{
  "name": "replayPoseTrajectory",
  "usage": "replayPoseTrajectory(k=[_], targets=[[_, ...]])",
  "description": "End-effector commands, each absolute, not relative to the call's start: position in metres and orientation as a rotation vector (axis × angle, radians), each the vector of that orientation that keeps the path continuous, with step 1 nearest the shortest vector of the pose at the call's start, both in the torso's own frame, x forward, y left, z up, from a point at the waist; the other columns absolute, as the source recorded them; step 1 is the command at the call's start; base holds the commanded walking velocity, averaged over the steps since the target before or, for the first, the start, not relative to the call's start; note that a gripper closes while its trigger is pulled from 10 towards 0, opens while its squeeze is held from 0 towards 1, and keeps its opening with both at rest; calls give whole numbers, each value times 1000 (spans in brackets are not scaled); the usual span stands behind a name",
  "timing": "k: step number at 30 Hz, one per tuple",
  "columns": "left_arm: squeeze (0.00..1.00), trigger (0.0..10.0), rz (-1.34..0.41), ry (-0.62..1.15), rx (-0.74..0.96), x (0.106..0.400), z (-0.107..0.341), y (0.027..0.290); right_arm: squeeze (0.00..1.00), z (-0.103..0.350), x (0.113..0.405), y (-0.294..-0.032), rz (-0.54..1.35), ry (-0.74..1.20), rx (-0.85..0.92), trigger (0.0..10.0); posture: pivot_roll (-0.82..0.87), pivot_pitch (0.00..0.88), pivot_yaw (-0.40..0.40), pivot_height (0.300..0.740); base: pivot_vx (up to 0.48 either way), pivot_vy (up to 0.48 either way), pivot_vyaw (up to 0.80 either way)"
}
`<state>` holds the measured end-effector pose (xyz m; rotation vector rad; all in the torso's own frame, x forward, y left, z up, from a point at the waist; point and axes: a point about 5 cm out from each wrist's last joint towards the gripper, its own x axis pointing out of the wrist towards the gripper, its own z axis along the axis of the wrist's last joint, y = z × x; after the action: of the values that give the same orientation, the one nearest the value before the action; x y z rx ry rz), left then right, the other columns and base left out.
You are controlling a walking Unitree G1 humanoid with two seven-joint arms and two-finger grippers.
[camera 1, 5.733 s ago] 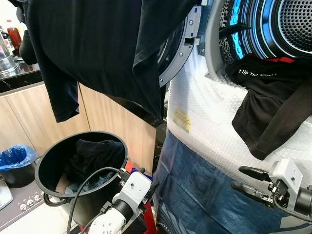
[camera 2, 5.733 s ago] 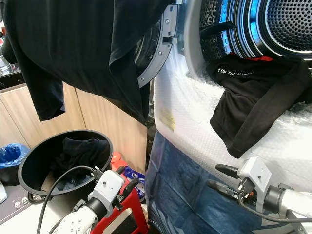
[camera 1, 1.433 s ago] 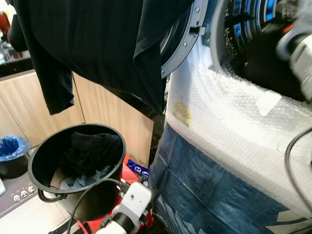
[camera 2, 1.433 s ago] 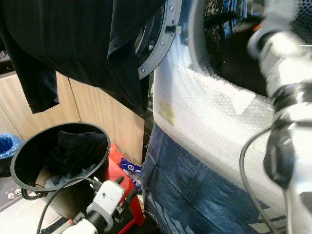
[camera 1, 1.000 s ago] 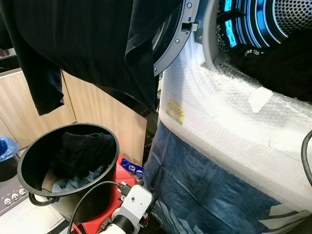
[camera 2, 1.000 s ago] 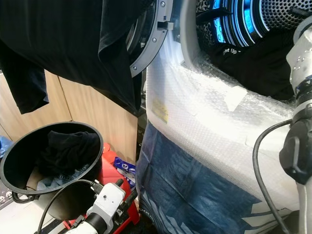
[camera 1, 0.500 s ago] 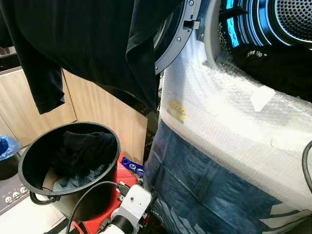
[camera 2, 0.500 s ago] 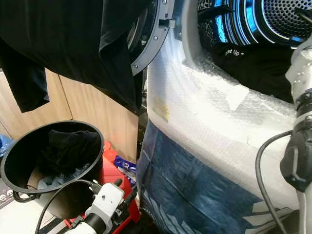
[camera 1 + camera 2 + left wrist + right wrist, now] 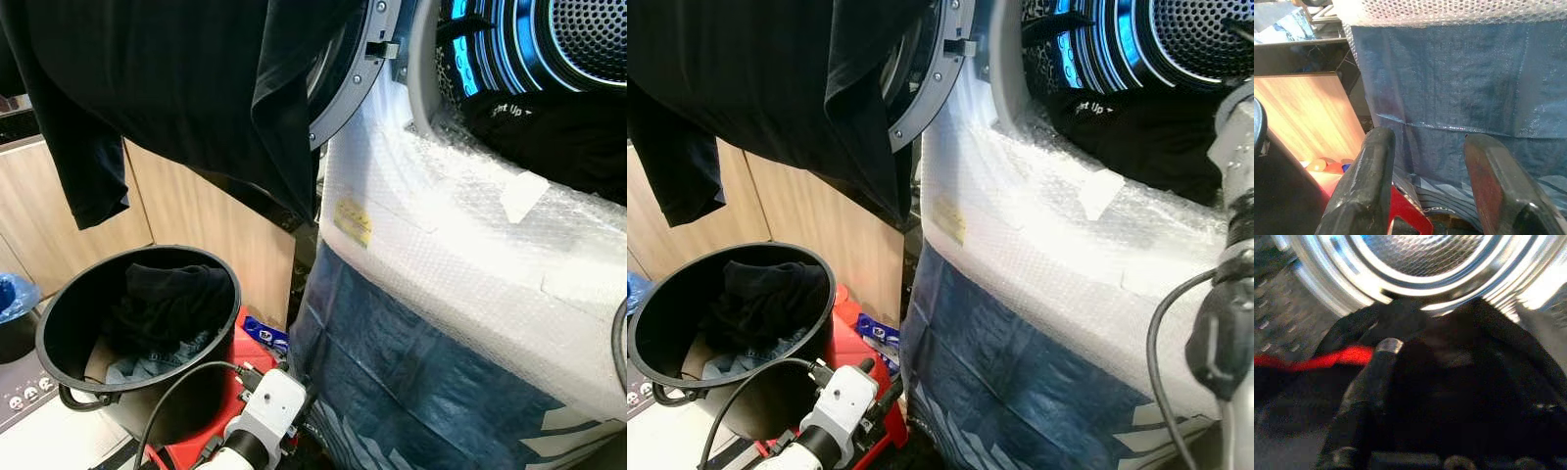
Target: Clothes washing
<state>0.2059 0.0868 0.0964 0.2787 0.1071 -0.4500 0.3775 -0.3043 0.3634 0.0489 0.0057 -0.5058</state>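
The washer's drum (image 9: 578, 39) stands open, lit blue, with a black printed garment (image 9: 549, 137) lying inside its mouth. My right arm (image 9: 1236, 137) reaches up to the drum, and my right gripper (image 9: 1449, 350) sits against that black cloth, with a red strip (image 9: 1327, 357) beside it. Low down beside the black laundry bucket (image 9: 59, 352), my left gripper (image 9: 1425, 147) is open and holds nothing. It faces the washer's blue-wrapped front. Dark clothes and jeans (image 9: 167, 308) lie in the bucket. A black T-shirt (image 9: 196, 88) hangs over the open door (image 9: 358, 83).
Bubble wrap (image 9: 441, 225) and a blue plastic sheet (image 9: 411, 382) cover the washer's front. Wooden cabinets (image 9: 196, 225) stand behind the bucket, with a red stand (image 9: 247, 338) beside it. A bin with a blue bag (image 9: 8, 294) is at the far left.
The black garment that hung out over the drum's lip now lies inside the drum. My right arm has risen from low in front to the drum. The left arm stays low.
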Motion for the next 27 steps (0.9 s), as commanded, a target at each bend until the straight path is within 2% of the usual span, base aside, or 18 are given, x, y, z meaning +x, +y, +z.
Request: replayPoseTrajectory(k=[1, 7, 8, 9, 10, 14, 19, 27], targets=[[0, 10000, -451, 105, 278, 206, 97, 86, 1000, 364, 373, -300, -455, 9, -4, 10000, 50, 44, -128, 740, 0, 0, 0], [0, 10000, -457, 103, 277, 208, 97, 86, 1000, 354, 362, -301, -394, 41, -44, 10000, 36, 31, -122, 740, 0, 0, 0], [0, 10000, -462, 101, 280, 209, 97, 85, 671, 353, 357, -304, -404, 38, -64, 10000, 32, 28, -120, 740, 0, 0, 0], [0, 10000, -466, 98, 280, 209, 97, 85, 278, 352, 353, -306, -410, 39, -74, 10000, 24, 22, -116, 740, 0, 0, 0], [0, 10000, -472, 95, 279, 211, 97, 84, 0, 352, 343, -309, -416, 32, -75, 10000, 22, 21, -116, 740, 0, 0, 0], [0, 10000, -485, 90, 286, 213, 98, 83, 0, 354, 335, -309, -402, 8, -91, 10000, 9, 13, -107, 740, 0, 0, 0], [0, 10000, -503, 81, 288, 217, 98, 81, 0, 380, 328, -297, -336, -159, -62, 10000, -5, 12, -98, 740, 0, 0, 0], [0, 10000, -500, 79, 288, 219, 99, 82, 0, 393, 318, -293, -272, -193, -63, 10000, -1, 16, -100, 740, 0, 0, 0]])
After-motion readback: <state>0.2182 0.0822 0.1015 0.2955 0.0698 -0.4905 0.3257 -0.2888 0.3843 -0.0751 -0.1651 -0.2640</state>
